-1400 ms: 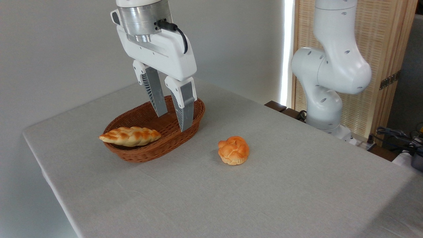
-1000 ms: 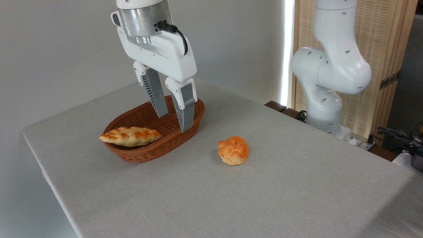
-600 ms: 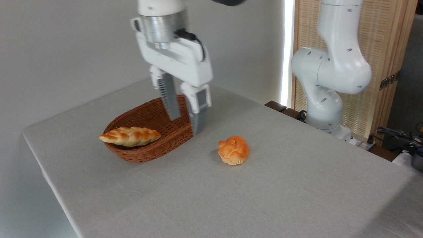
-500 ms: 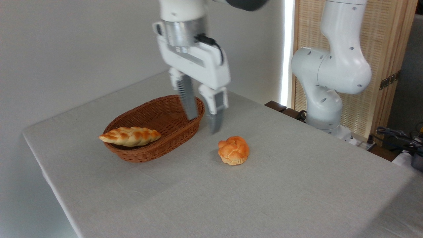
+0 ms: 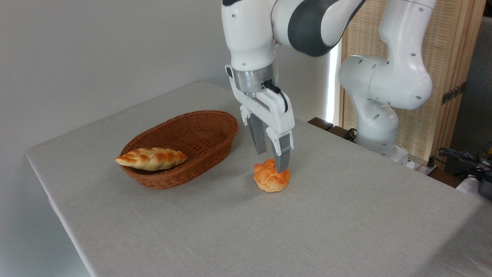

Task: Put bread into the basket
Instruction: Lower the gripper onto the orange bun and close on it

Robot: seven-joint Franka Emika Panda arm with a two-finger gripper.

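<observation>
The gripper point(image 5: 272, 161) stands open just above the bread point(image 5: 271, 178). The bread lies on the table point(image 5: 346, 215), right of the basket point(image 5: 180, 148).

Arm point(image 5: 384, 80): glossy white shells, rounded joints, dark grey band at the upper elbow, small dark screw recesses dotted over the housings. Wrist ends in a brushed-metal collar w/ a black cable looping out its side into the hand body. Gripper point(image 5: 271, 159): white angular body, 2 long fingers point(image 5: 283, 154) w/ white tops, grey ribbed inner faces, tapering to narrow tips.
</observation>
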